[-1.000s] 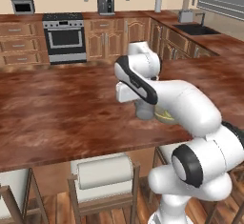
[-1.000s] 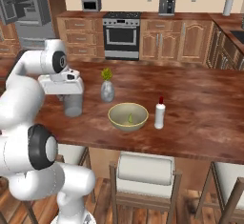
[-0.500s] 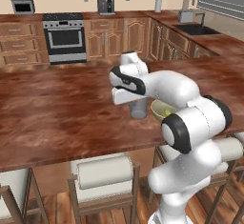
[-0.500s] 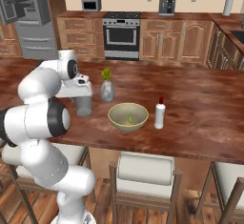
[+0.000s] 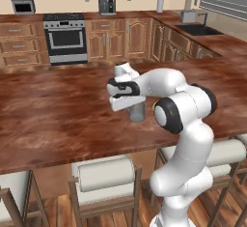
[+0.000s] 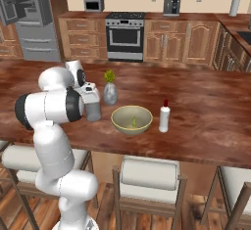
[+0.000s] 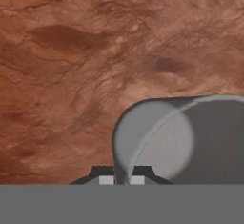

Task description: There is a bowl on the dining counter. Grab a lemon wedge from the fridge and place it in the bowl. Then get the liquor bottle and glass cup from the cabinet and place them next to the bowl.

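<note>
The grey glass cup (image 6: 93, 110) stands upright at or just above the dining counter (image 6: 206, 106), left of the olive-tan bowl (image 6: 122, 116). My gripper (image 6: 91, 96) is shut on the cup's rim from above. In the hand view, my gripper (image 7: 121, 180) pinches the cup (image 7: 190, 137) by its wall. In the left base view, my gripper (image 5: 129, 98) holds the cup (image 5: 137, 112) over the counter (image 5: 53, 110). A small yellow-green lemon wedge (image 6: 133, 122) lies in the bowl. The liquor bottle (image 6: 164, 117) stands right of the bowl. The fridge (image 6: 29, 23) is at the far left.
A small vase with a green sprig (image 6: 110, 91) stands on the counter just behind the cup and bowl. Stools (image 6: 149, 175) line the near edge of the counter. A stove (image 6: 125, 35) and wall counters lie beyond.
My gripper has carried the cup to the right, closer to the bowl, and the arm has folded in. Bowl, bottle and vase have stayed put.
</note>
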